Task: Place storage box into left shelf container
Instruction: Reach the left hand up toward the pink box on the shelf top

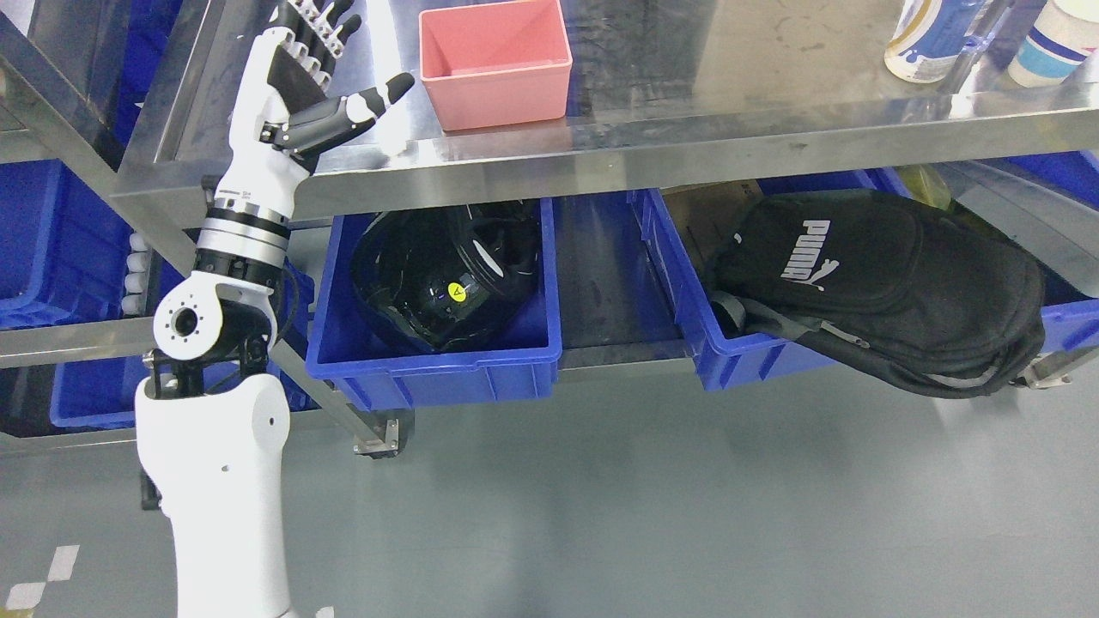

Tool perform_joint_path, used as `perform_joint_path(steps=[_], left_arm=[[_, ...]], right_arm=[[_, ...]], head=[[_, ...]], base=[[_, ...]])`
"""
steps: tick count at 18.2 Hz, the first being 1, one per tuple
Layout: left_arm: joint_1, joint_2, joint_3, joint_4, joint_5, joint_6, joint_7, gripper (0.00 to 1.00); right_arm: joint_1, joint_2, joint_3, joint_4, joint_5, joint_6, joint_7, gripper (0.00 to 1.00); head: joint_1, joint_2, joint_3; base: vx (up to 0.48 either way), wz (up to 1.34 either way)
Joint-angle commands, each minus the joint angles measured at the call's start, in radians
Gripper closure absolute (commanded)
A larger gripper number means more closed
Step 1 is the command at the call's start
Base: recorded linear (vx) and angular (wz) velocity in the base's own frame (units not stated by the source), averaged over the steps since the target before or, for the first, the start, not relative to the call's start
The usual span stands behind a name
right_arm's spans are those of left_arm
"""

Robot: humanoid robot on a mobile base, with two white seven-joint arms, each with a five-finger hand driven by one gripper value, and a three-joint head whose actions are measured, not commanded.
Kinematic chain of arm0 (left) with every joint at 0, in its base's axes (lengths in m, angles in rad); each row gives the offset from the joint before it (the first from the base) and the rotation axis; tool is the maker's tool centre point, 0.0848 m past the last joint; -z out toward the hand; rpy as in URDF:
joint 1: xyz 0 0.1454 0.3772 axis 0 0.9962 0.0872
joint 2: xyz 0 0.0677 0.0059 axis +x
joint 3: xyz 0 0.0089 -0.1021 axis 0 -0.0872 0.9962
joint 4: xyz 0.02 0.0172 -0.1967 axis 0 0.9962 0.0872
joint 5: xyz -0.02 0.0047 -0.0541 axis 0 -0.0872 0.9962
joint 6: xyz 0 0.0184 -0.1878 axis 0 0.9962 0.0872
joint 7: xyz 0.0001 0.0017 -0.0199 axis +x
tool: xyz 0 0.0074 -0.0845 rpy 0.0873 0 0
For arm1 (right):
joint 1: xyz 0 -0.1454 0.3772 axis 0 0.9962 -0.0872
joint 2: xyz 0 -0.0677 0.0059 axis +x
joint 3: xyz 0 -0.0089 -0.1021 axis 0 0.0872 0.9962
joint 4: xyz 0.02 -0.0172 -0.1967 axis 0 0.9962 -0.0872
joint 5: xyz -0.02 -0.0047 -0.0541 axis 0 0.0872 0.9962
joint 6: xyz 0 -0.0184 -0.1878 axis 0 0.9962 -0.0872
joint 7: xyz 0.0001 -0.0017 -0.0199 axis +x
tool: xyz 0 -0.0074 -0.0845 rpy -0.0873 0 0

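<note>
A grey floor runs under a steel shelving cart whose top level serves as a shiny worktop.

Head view: the pink storage box stands upright and empty on the worktop at about 12 o'clock, near the front edge. The left hand is raised at 11 o'clock, just beside the box on its left and apart from it, fingers spread, thumb pointing toward the box, holding nothing. The right hand does not show. On the shelf below, a blue bin already holds a black helmet; a second blue bin at 3 o'clock carries a black bag. Two cup-like containers stand at 2 o'clock.

The step in hand looks like the reach. Judged from here, the hand should close across the box's near left wall, thumb inside or along the rim, and lift clear of the worktop edge before dropping toward the left bin, where the helmet leaves little room.
</note>
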Motion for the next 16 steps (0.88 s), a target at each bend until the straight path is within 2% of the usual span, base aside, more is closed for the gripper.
perform_joint_path(steps=[1, 3, 5, 9, 11, 16], left_arm=[[0.026, 0.06, 0.116, -0.032, -0.005, 0.001, -0.003, 0.0], [0.004, 0.063, 0.087, -0.022, -0.007, 0.001, -0.028, 0.0], [-0.083, 0.087, 0.056, 0.017, -0.031, 0.009, -0.113, 0.0], [-0.337, 0.236, -0.028, 0.228, -0.235, 0.009, -0.518, 0.0], [-0.414, 0.248, -0.067, 0.311, -0.327, 0.009, -0.658, 0.0], [-0.526, 0.27, -0.153, 0.403, -0.482, 0.009, -0.787, 0.01]], right_arm=[[-0.018, -0.017, 0.0, -0.017, 0.0, 0.0, -0.001, 0.01], [-0.018, -0.017, 0.0, -0.017, 0.0, 0.0, -0.001, 0.01], [-0.018, -0.017, 0.0, -0.017, 0.0, 0.0, -0.001, 0.01], [-0.018, -0.017, 0.0, -0.017, 0.0, 0.0, -0.001, 0.01], [-0.018, -0.017, 0.0, -0.017, 0.0, 0.0, -0.001, 0.01], [-0.018, -0.017, 0.0, -0.017, 0.0, 0.0, -0.001, 0.01]], head=[[0.0, 0.0, 0.0], [0.0, 0.0, 0.0], [0.0, 0.0, 0.0], [0.0, 0.0, 0.0], [0.0, 0.0, 0.0], [0.0, 0.0, 0.0]], base=[[0.0, 0.0], [0.0, 0.0], [0.0, 0.0], [0.0, 0.0], [0.0, 0.0], [0.0, 0.0]])
